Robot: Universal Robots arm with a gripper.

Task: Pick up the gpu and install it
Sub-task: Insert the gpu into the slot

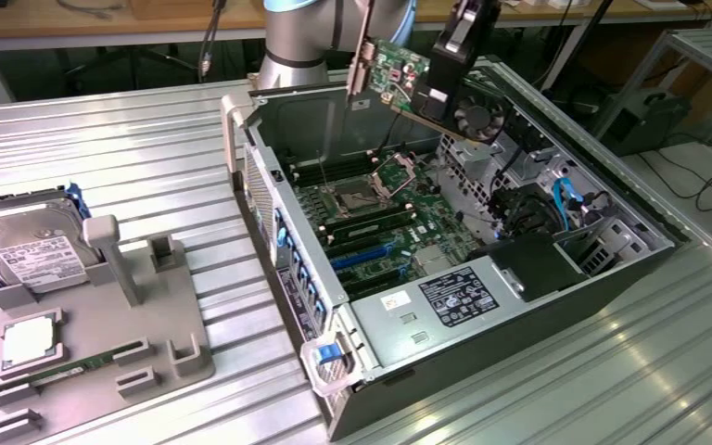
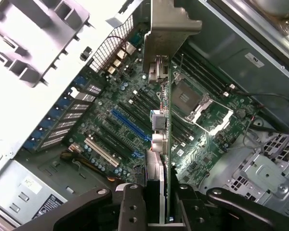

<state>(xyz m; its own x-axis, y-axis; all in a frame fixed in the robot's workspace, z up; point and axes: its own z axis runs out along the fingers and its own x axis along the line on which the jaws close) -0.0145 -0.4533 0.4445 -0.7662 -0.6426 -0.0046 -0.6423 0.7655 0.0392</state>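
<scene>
The gripper (image 1: 455, 65) pinches the green card (image 1: 393, 74) and holds it in the air, near the top middle of the exterior view, above the open computer case (image 1: 603, 269). The wrist view looks down the card's thin edge (image 2: 164, 144), and it is turned at an angle to the long slots on the board (image 2: 130, 122) below. The arm (image 1: 300, 37) reaches over from behind the case. The gray tray (image 1: 96, 371) sits at the lower left.
</scene>
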